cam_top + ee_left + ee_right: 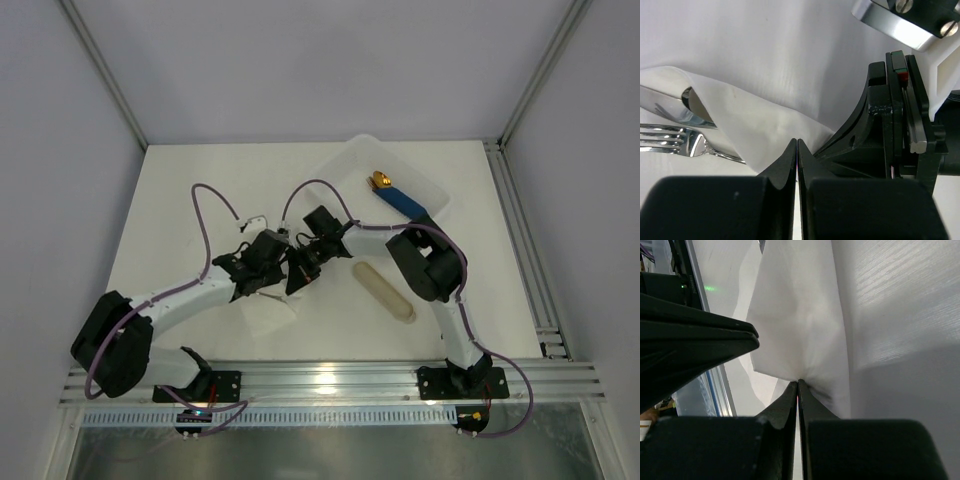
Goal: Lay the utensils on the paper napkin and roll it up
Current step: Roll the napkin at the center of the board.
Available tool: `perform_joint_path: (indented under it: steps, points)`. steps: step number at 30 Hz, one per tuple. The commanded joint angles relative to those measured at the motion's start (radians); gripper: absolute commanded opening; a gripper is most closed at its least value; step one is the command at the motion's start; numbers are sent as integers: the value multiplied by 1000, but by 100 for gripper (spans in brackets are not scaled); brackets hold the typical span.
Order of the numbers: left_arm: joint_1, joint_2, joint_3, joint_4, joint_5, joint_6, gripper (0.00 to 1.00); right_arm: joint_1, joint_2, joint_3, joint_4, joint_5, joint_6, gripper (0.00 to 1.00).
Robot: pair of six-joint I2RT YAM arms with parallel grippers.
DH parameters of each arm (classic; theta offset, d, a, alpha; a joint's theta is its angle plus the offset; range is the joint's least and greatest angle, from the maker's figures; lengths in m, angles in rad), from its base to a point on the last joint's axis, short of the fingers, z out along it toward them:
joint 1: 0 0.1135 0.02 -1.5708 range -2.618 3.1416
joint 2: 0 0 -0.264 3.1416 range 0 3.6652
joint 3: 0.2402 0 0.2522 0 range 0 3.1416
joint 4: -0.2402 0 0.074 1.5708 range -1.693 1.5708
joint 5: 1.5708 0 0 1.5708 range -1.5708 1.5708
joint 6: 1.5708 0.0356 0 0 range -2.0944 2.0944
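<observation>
The paper napkin lies folded as a flap over the utensils. A fork and a knife blade stick out from under the flap at the left. My left gripper is shut, its tips meeting on the flap's near edge. The right gripper is shut on the napkin, which puckers at its tips. In the top view both grippers meet mid-table, left gripper and right gripper, with a bit of napkin showing below them and the utensils mostly hidden.
A white plastic tray sits at the back right and holds a blue-handled gold-tipped piece. A beige oblong sleeve lies right of the grippers. The right gripper's black fingers crowd the left wrist view.
</observation>
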Motion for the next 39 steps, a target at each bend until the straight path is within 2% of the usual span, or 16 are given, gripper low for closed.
perform_joint_path:
  steps: [1,9,19,23,31,36,39]
  points:
    - [11,26,-15,109,46,18,0,16,20,-42,-20,142,-48,4]
    - [13,75,-61,165,98,-2,0,19,-14,-72,5,138,-37,4]
    - [15,5,-159,183,125,-30,0,19,-34,-80,18,125,-25,5]
    - [15,-12,-184,188,137,-35,0,19,-52,-89,26,116,-14,12]
    - [15,-34,-216,186,134,-39,0,16,-129,-144,80,91,29,34]
    - [13,-51,-221,177,132,-41,0,10,-187,-157,109,72,70,42]
    - [15,-57,-224,172,135,-41,0,7,-212,-158,117,90,92,43]
